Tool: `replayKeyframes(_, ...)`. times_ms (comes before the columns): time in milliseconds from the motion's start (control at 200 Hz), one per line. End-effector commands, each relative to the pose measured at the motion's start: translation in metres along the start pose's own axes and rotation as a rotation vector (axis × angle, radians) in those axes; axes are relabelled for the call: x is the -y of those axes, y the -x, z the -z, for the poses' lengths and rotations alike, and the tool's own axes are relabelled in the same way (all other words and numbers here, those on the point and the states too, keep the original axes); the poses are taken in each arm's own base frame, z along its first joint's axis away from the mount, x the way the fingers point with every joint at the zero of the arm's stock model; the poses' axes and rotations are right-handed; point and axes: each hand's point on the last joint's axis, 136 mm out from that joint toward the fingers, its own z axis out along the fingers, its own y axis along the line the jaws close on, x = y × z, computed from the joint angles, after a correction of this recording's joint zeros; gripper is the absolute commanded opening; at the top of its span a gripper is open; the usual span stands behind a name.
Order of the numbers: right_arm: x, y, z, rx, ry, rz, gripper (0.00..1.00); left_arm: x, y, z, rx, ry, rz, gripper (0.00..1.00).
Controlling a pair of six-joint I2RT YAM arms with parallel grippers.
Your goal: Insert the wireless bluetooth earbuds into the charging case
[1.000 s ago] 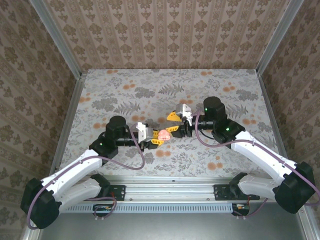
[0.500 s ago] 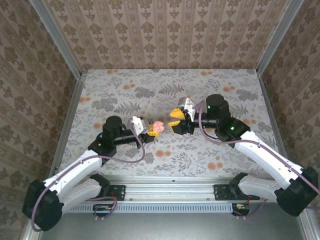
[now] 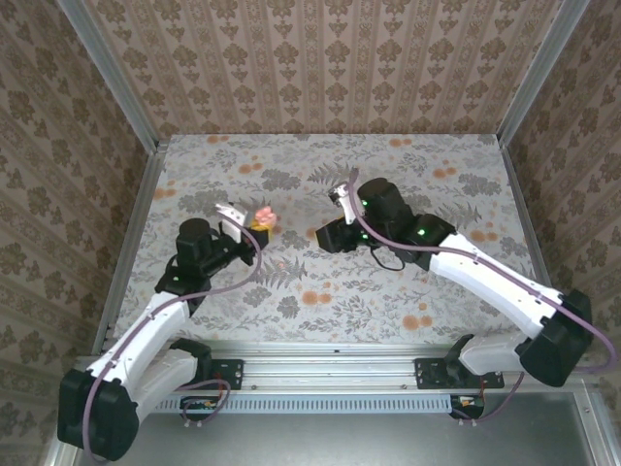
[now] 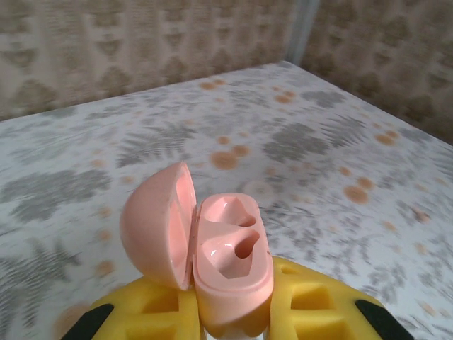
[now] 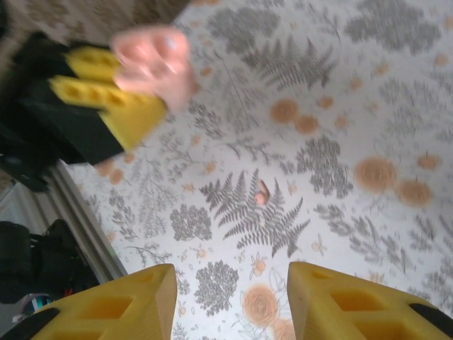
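Our left gripper (image 3: 256, 226) clamps the open charging case (image 4: 230, 255), sockets empty; our right gripper (image 5: 230, 297) hangs with jaws apart, empty, over the earbud (image 5: 262, 193) lying on the table (image 3: 417, 175) well apart from the case. We judge the bud light, hard and slick, best pinched across its body; open room surrounds the case.

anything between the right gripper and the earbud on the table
Nothing visible. In the right wrist view the earbud lies alone on the table, straight ahead of the open right gripper. The case is off to one side, clamped in the left gripper, lid open, both sockets empty.
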Motion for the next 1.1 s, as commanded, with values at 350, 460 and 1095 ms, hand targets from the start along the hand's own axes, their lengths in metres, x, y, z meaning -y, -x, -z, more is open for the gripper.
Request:
replayKeyframes(350,0.009,-0.028,-0.084,-0.26,-0.213,-0.329,0.45,-0.076,-0.022,0.03,-0.018,0.302,0.329,0.0)
replayKeyframes(460,0.012,-0.036,-0.109,-0.263,-0.238,-0.419,0.44,-0.082,-0.025,0.033,-0.032,0.332,0.341,0.0)
replayKeyframes(1095,0.012,-0.062,-0.231,-0.338,-0.212,-0.512,0.44,-0.105,-0.041,0.048,-0.08,0.431,0.394,0.0)
